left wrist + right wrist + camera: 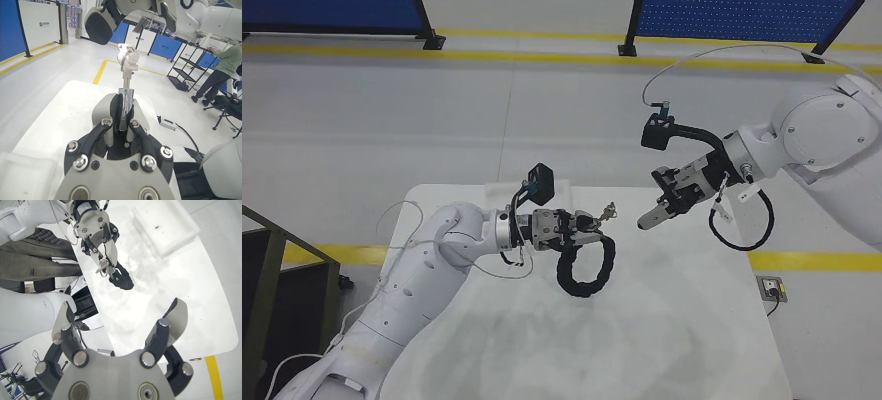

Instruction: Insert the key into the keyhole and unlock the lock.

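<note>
My left gripper [123, 106] is shut on the chrome barrel of the lock [125, 103], held above the white table. A silver key [127, 62] with a ring and a second key on it stands in the keyhole at the barrel's end. The lock's black cable loop [585, 268] hangs below the left gripper [587, 228]. My right gripper [654, 218] hovers open a short way from the key [606, 212], not touching it. From the right wrist, the open right gripper [121, 309] faces the key bunch [103, 266] and the black cable [122, 277].
A white foam tray [166, 230] lies on the table [692, 330] near the left arm's side. Blue barrier panels [742, 20] and yellow floor lines [812, 262] surround the table. A small grey power box [168, 124] sits on the floor.
</note>
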Tool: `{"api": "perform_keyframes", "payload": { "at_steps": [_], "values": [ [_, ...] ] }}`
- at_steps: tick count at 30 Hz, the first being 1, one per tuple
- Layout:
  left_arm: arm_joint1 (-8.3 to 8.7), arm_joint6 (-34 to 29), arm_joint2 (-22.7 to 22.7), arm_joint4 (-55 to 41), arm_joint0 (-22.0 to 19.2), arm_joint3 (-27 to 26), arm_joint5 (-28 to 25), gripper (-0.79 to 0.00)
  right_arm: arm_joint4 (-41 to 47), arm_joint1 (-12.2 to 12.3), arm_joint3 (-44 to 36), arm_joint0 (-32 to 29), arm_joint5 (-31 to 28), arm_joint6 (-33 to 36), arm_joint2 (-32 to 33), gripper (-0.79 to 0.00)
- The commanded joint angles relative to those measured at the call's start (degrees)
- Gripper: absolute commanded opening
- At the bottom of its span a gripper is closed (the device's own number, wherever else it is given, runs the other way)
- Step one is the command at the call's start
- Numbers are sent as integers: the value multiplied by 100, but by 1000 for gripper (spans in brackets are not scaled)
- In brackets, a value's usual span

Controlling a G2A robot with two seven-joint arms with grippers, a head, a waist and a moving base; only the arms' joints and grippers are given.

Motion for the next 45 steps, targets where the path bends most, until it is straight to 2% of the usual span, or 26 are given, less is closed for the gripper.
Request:
{"api": "perform_keyframes", "payload": {
  "at_steps": [1, 4, 8, 24, 25, 28, 31, 32, 36, 45],
  "values": [
    [25, -145, -28, -129, 22, -11, 7, -785, -43, 2, -39, -59, 6, -128, 5, 0],
    [42, -338, -18, -326, 36, -12, -3, -785, -202, 14, -162, -206, -442, -432, 85, 0],
    [35, -567, 57, -558, -16, 67, -13, -785, -416, 16, -344, -444, -1421, -791, 136, 0],
    [-49, -1735, 640, -2000, -473, 460, -13, -785, -2560, -16, -832, -361, -2753, -2122, -67, 0],
    [-52, -1789, 661, -2066, -497, 477, -13, -785, -2628, -13, -844, -346, -2816, -2185, -108, -22],
    [-63, -1918, 725, -2242, -538, 523, -13, -785, -2838, 4, -883, -271, -3007, -2376, -239, -225],
    [-77, -2022, 785, -2391, -565, 548, -13, -785, -3045, 22, -898, -157, -3163, -2532, -395, -388],
    [-80, -2051, 800, -2435, -572, 561, -13, -785, -3091, 26, -890, -113, -3217, -2586, -440, -413],
    [-94, -2151, 850, -2566, -593, 586, -13, -785, -3198, 21, -829, 58, -3384, -2753, -595, -462],
    [-126, -2225, 909, -2711, -588, 605, -13, -785, -3296, -41, -735, 329, -3585, -2955, -979, -474]
  ]
}}
